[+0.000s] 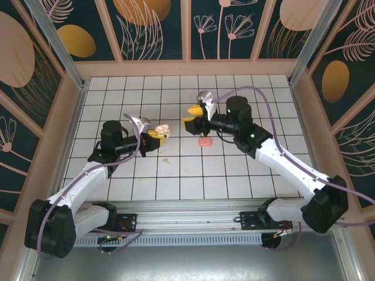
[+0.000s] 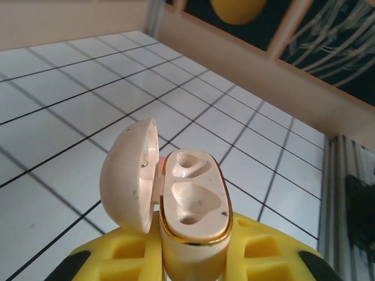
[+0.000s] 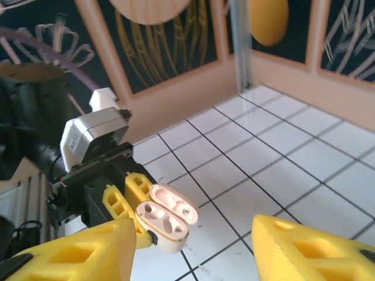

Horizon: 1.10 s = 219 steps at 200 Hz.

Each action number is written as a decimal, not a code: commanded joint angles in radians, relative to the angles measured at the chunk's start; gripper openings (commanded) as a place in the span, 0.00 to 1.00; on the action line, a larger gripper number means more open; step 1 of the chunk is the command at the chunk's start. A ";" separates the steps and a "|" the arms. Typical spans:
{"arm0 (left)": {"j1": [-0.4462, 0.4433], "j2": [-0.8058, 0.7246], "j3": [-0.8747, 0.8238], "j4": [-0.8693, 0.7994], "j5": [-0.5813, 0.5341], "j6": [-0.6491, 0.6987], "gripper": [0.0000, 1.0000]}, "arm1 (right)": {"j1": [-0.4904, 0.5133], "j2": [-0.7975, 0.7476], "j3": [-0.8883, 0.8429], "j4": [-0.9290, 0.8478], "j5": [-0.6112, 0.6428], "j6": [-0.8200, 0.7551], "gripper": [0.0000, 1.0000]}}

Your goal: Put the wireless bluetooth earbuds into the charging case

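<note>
1 earbud [image 1: 166,159] lies on the bench [image 1: 263,175], just nearer to me than the charging case [image 1: 162,128]. My left hand [image 1: 153,136] clamps the open case. My right hand [image 1: 190,116], right of the case, has its fingers apart and empty, so I think it should fetch the earbud.

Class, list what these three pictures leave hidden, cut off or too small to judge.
- Top view: pale speck on the tiles, too small to call an earbud.
- Left wrist view: charging case base, hidden between the fingers of the left gripper, cut by the bottom edge.
- Top view: pink lump, shape too small to read.
</note>
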 commanded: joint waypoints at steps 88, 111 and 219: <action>0.207 0.059 -0.054 0.059 -0.200 -0.292 0.15 | 0.185 0.489 0.367 -0.611 0.257 0.064 0.51; 0.233 0.073 -0.057 0.060 -0.214 -0.307 0.15 | 0.201 0.601 0.459 -0.683 0.264 0.052 0.50; 0.255 0.074 -0.061 0.050 -0.249 -0.323 0.15 | 0.293 0.953 0.790 -0.943 0.348 0.023 0.47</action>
